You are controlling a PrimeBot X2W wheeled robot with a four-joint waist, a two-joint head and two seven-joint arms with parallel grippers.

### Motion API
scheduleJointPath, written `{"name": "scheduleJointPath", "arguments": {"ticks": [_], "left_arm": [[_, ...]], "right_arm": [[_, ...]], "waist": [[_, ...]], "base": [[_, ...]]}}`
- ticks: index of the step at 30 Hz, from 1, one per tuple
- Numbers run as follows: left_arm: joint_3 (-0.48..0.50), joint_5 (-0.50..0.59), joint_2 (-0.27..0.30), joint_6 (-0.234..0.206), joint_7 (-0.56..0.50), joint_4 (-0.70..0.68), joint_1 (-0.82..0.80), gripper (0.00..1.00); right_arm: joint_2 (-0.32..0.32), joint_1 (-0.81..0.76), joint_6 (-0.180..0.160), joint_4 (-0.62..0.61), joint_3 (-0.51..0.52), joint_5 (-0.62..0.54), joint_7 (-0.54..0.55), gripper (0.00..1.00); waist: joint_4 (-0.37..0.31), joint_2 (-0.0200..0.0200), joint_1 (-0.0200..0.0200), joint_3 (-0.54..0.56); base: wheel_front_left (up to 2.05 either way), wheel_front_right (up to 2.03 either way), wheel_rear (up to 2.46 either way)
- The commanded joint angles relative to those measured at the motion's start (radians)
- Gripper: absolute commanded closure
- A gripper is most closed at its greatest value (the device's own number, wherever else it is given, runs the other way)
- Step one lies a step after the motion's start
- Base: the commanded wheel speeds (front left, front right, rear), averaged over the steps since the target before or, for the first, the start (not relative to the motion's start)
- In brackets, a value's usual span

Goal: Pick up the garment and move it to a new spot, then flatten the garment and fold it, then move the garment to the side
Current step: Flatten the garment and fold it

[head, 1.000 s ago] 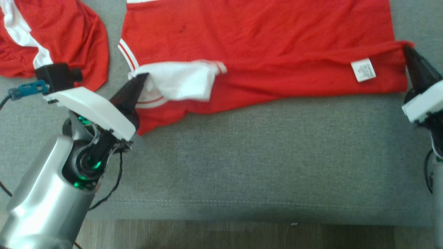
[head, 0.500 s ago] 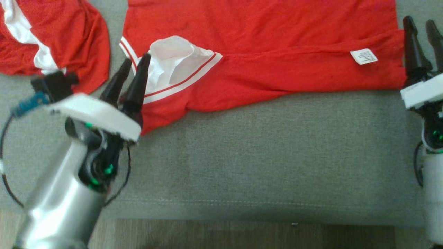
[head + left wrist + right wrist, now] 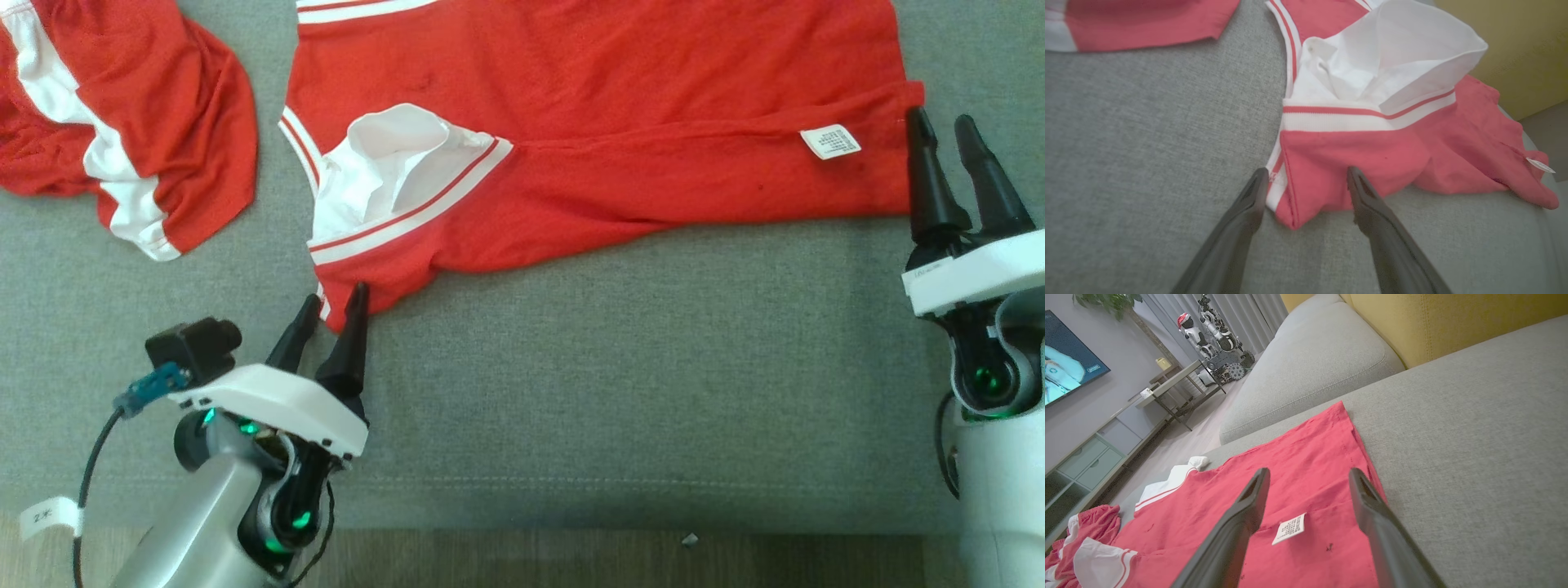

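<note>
The red jersey garment with white striped trim (image 3: 620, 106) is spread over the far half of the grey fabric sofa seat (image 3: 620, 392). It is gripped by nothing.

As a judgement, a bad fold is the main risk. A white-lined opening (image 3: 384, 155) stands puffed up toward the seat's left end, and a creased ridge runs along the garment's near edge, where a white care label (image 3: 830, 141) is turned up. Were the cloth folded as it lies, these wrinkles would likely be trapped. A second red-and-white crumpled garment (image 3: 188, 106) at the seat's far left corner could be snagged by a wide sweep.

The garment's long axis is laid along the seat's length, left to right, with the trimmed end toward the seat's left and the plain hem toward its right.

The left pincer (image 3: 336, 294) is spread, a trimmed corner lying between its fingers. The right pincer (image 3: 940, 117) is spread too, at the seat's right end, just beside the hem.
</note>
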State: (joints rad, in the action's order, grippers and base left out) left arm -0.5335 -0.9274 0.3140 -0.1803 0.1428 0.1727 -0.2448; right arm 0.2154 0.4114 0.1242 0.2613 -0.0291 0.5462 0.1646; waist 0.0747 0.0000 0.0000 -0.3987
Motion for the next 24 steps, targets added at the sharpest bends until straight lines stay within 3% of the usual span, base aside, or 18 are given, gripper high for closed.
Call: {"name": "scheduleJointPath", "arguments": {"ticks": [1, 6, 7, 9, 18, 24], "left_arm": [[0.030, 0.006, 0.014, -0.011, 0.002, 0.001, -0.033, 0.00], [0.002, 0.022, -0.001, -0.014, -0.016, 0.079, -0.058, 0.00], [-0.005, 0.021, -0.003, -0.011, -0.024, 0.091, -0.058, 0.55], [-0.019, 0.024, -0.005, -0.002, -0.031, 0.106, -0.058, 1.00], [-0.044, 0.036, -0.011, 0.031, -0.009, 0.126, -0.053, 1.00], [-0.053, 0.045, -0.013, 0.049, 0.010, 0.140, -0.064, 1.00]], "right_arm": [[0.001, -0.015, 0.007, -0.032, -0.015, -0.022, 0.000, 0.00], [0.007, -0.022, 0.007, -0.001, 0.005, -0.072, 0.033, 0.00], [0.008, -0.023, 0.007, 0.008, 0.011, -0.082, 0.047, 0.00], [0.009, -0.025, 0.007, 0.025, 0.023, -0.097, 0.075, 0.00], [0.047, -0.010, 0.007, 0.135, 0.086, -0.238, 0.196, 0.00], [0.038, -0.004, 0.007, 0.164, 0.067, -0.227, 0.300, 0.04]], "waist": [[-0.001, 0.0000, 0.0000, 0.001], [-0.001, 0.0000, 0.0000, 0.015], [0.001, 0.0000, 0.0000, 0.020], [0.006, 0.0000, 0.0000, 0.030], [0.046, 0.0000, 0.0000, 0.067], [0.059, 0.0000, 0.0000, 0.071]], "base": [[0.00, 0.00, 0.00], [0.00, 0.00, 0.00], [0.00, 0.00, 0.00], [0.00, 0.00, 0.00], [0.00, 0.00, 0.00], [0.00, 0.00, 0.00]]}}
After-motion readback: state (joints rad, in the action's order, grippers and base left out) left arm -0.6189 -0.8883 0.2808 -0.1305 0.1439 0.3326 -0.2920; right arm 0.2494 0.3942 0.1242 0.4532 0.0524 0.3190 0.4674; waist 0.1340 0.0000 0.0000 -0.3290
